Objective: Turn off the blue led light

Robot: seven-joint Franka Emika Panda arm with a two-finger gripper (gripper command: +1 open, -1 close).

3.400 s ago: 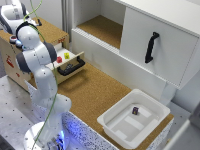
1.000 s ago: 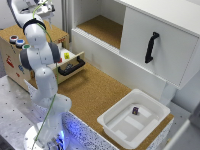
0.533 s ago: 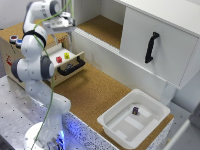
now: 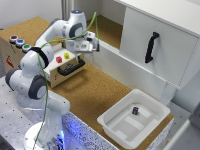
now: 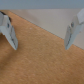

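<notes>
The blue led light (image 4: 19, 43) is a small round button on top of a wooden box (image 4: 10, 55) at the exterior view's left. It sits between a dark red button (image 4: 13, 38) and a green button (image 4: 26, 48). My gripper (image 4: 93, 44) is well to the exterior view's right of the buttons, above the cork floor near the cabinet opening. In the wrist view the gripper (image 5: 40, 35) is open and empty, with both fingers (image 5: 7, 30) spread over bare cork. No button shows in the wrist view.
A pale box (image 4: 65, 64) with a red square, a yellow square and a black handle stands below the arm. A white cabinet door with a black handle (image 4: 151, 46) is at the right. A white tub (image 4: 116, 129) holds a small dark object (image 4: 135, 110).
The arm has swung from the exterior view's far left, near the wooden box, to the right. The gripper now hangs near the cabinet opening.
</notes>
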